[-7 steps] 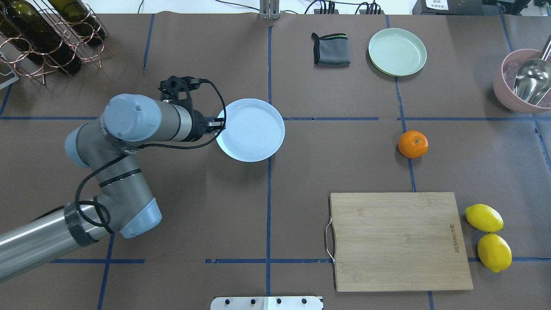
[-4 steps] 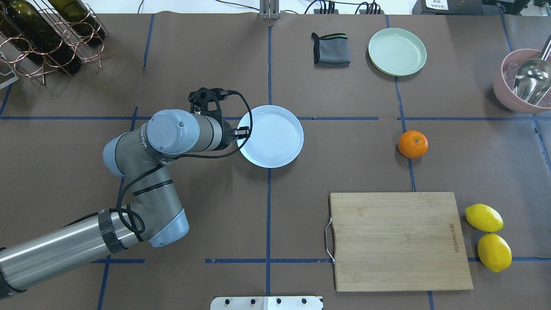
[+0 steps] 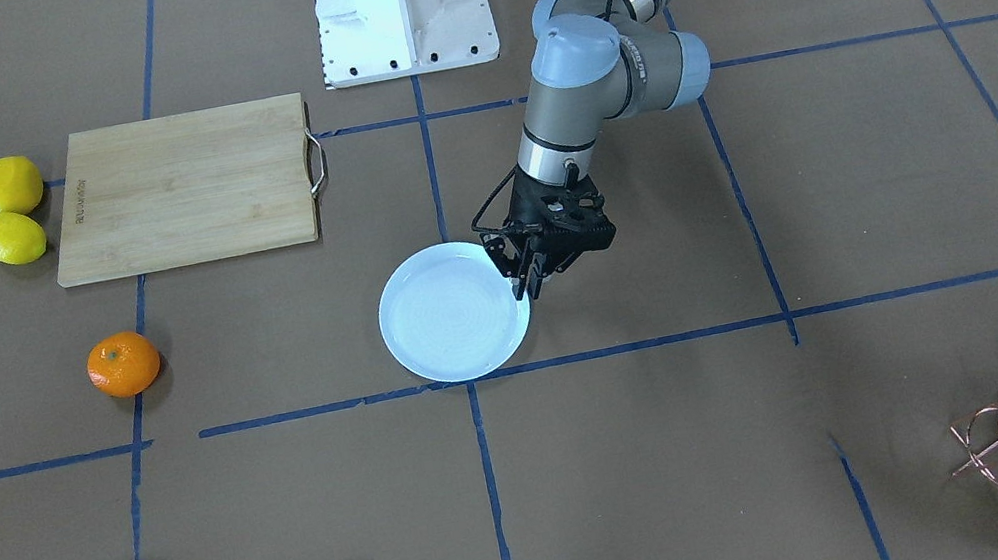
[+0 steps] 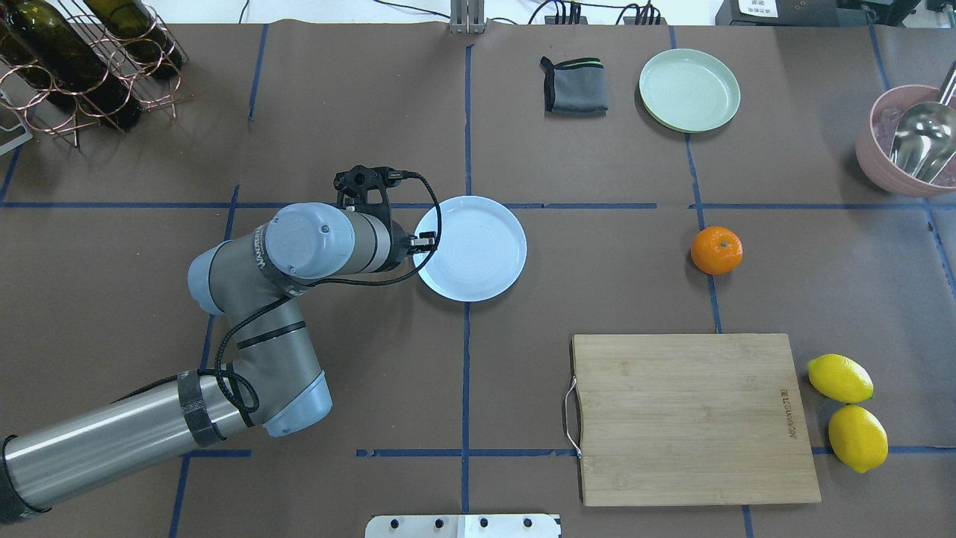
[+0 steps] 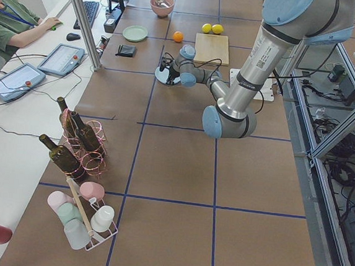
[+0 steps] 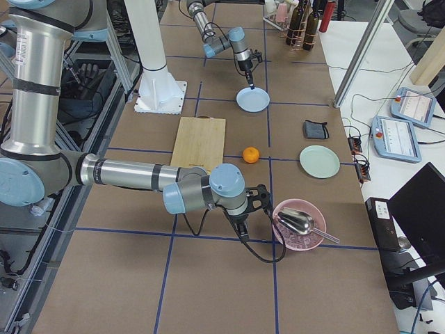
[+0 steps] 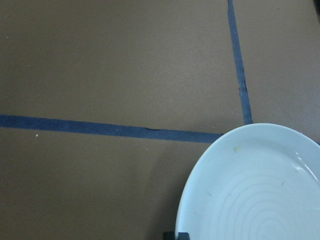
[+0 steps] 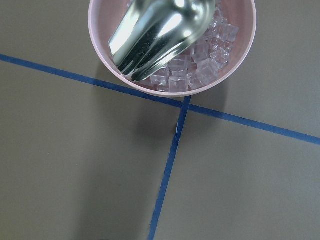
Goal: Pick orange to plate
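My left gripper is opening to let go of the plate's rim at 9 o'clock in the overhead view. The orange is lying well apart at the plate's 3 o'clock. My right gripper is hovering near the pink bowl, and I cannot tell its fingers' state.

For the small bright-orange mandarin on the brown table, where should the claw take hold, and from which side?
Grip the small round bright-orange mandarin across its widest middle, coming straight down from above. It is near-spherical, its stem dimple faces up, and it sits apart from the wooden cutting board, so nothing seems to block either side.
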You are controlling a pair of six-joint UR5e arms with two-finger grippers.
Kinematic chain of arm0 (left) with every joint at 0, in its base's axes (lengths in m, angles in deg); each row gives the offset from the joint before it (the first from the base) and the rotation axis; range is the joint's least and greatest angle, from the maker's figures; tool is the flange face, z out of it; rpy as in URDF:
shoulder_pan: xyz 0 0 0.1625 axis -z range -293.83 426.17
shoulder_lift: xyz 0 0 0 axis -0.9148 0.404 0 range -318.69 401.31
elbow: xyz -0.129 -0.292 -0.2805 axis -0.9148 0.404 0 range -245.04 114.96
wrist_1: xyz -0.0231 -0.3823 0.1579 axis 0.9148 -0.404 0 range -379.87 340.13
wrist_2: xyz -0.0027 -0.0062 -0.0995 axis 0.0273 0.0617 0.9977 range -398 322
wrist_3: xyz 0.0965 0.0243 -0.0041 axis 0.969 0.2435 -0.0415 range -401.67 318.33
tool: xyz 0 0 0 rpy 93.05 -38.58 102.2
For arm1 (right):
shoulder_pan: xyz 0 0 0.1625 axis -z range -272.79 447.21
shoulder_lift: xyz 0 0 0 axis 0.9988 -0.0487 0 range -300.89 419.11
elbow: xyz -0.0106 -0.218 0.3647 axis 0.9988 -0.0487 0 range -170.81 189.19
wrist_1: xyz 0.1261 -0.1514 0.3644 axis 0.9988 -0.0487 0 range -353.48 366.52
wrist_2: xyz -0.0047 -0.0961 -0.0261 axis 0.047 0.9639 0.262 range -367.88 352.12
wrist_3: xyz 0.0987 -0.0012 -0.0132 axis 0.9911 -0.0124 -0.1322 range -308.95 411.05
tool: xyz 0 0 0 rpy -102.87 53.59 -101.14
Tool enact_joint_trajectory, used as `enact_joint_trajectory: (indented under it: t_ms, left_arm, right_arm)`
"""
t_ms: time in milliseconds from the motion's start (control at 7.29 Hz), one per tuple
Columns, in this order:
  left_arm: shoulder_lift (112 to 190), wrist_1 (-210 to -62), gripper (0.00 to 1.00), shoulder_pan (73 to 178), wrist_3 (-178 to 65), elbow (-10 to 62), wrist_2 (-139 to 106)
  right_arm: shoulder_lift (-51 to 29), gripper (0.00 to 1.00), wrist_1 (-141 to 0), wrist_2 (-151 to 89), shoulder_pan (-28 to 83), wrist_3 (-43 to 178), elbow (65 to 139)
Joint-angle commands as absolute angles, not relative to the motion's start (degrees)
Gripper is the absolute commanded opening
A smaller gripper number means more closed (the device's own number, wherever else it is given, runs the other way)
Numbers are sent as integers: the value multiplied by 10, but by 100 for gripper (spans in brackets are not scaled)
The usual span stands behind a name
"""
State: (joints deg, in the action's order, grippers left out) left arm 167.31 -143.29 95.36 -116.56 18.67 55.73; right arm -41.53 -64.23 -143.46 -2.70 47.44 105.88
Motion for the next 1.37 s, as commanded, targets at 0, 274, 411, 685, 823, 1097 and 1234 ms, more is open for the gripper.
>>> enact_joint_trajectory:
  t_ms: [0, 274, 411, 685, 823, 1097, 1234]
  left_arm:
    - [1661, -1425, 100, 967, -1111, 223, 567]
    - [1588, -1367, 100, 1031, -990, 331, 663]
    - [1524, -1331, 100, 1081, -917, 412, 698]
    - [1437, -1296, 100, 1238, -843, 464, 832]
    - [1401, -1271, 100, 1290, -828, 463, 895]
    - [1363, -1150, 100, 1393, -613, 435, 907]
    - [1363, -1084, 100, 1481, -456, 389, 938]
  right_arm:
    - [-415, 100, -641, -1435, -27, 474, 1060]
    - [-415, 100, -641, -1449, -27, 475, 1066]
    - [-414, 100, -640, -1451, -26, 479, 1076]
    - [-381, 100, -641, -1455, -12, 489, 1089]
    - [-372, 100, -640, -1452, 15, 540, 1098]
    - [-328, 100, -653, -1413, 89, 569, 1117]
    - [-292, 100, -673, -1412, 119, 604, 1117]
